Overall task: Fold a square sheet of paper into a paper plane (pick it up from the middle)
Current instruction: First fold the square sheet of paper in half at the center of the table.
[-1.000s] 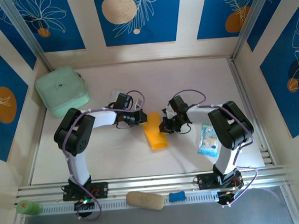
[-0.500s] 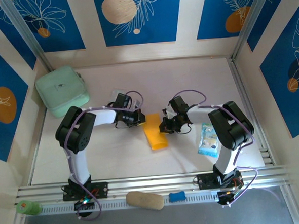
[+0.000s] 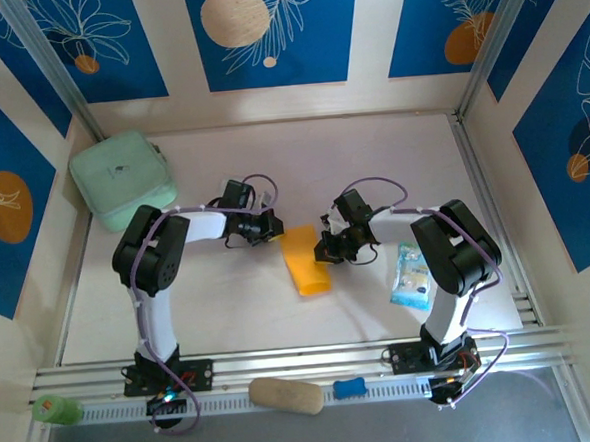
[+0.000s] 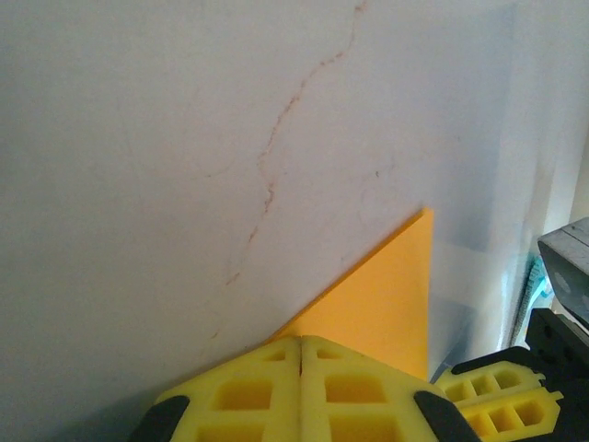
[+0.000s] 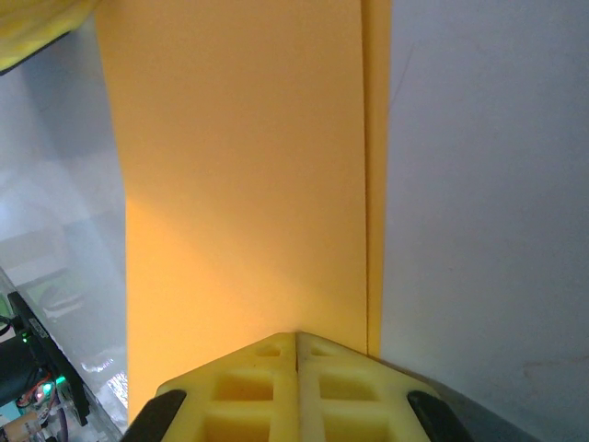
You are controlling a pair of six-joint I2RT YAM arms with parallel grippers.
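Creasing seems the step in hand: left jaws, pressed together, sit at the far-left corner of the square sheet of paper [image 3: 306,263], folded narrow and flat on the bench [image 3: 392,165]; right jaws, likewise together, rest on its right edge. Next needs a straight press along the fold.

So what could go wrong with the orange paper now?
1. Both tools are shut and seem to press on the folded paper, the left tool at a corner, the right tool on the flat part. If one slides, the paper might skid or crease crooked.
2. The tools are close together, so they could bump.
3. The blue-and-white packet lies beside the right arm and may get nudged.
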